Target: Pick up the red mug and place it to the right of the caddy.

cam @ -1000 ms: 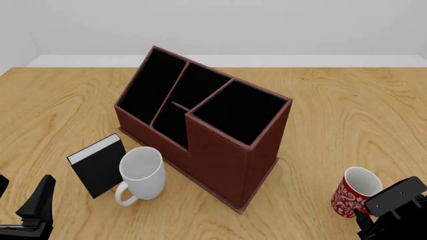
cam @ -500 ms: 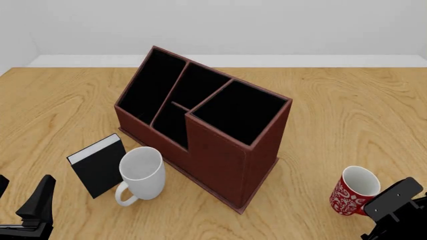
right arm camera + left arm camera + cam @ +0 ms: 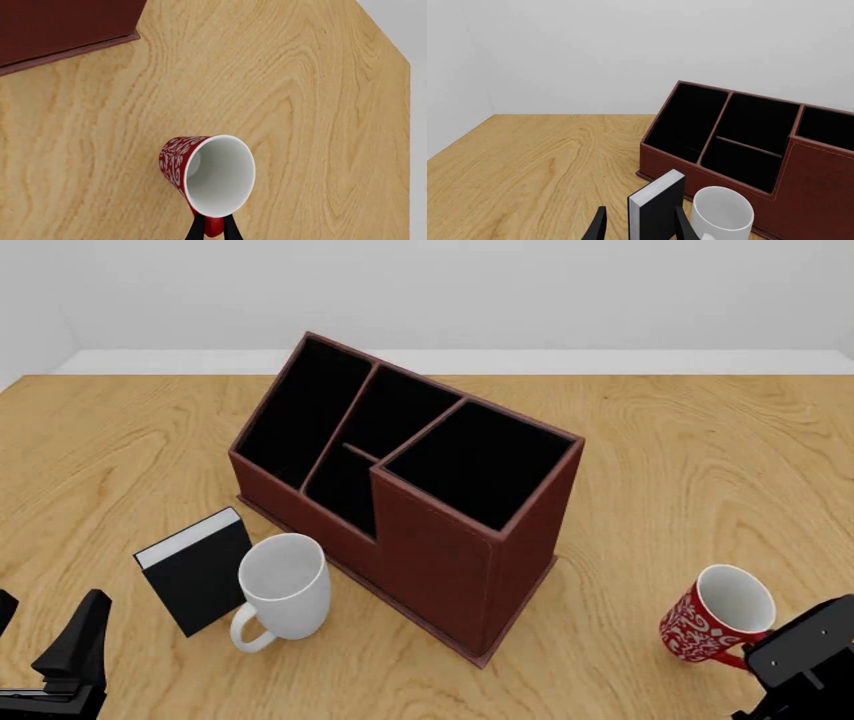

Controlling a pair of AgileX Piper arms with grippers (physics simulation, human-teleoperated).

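Observation:
The red mug [image 3: 711,624], with a white floral pattern, is to the right of the caddy [image 3: 441,530] near the table's front. It is tilted, with its white mouth turned up and to the right. My right gripper [image 3: 750,662] is shut on the mug's red handle [image 3: 213,226], and in the right wrist view its two thin fingers [image 3: 195,231] pinch the handle below the red mug [image 3: 200,172]. The left gripper [image 3: 47,635] rests open at the front left and holds nothing. The left wrist view shows the caddy [image 3: 820,175] ahead of it.
A black book [image 3: 198,570] stands to the left of the caddy, with a plain white mug [image 3: 284,588] beside it. Both also show in the left wrist view, the book [image 3: 657,210] and the white mug [image 3: 722,217]. Bare wood table [image 3: 721,460] lies right of the caddy.
The red mug has tipped from upright to a tilt, its handle now showing at the lower right. The right gripper has shifted slightly right in the front view. The left arm has not moved.

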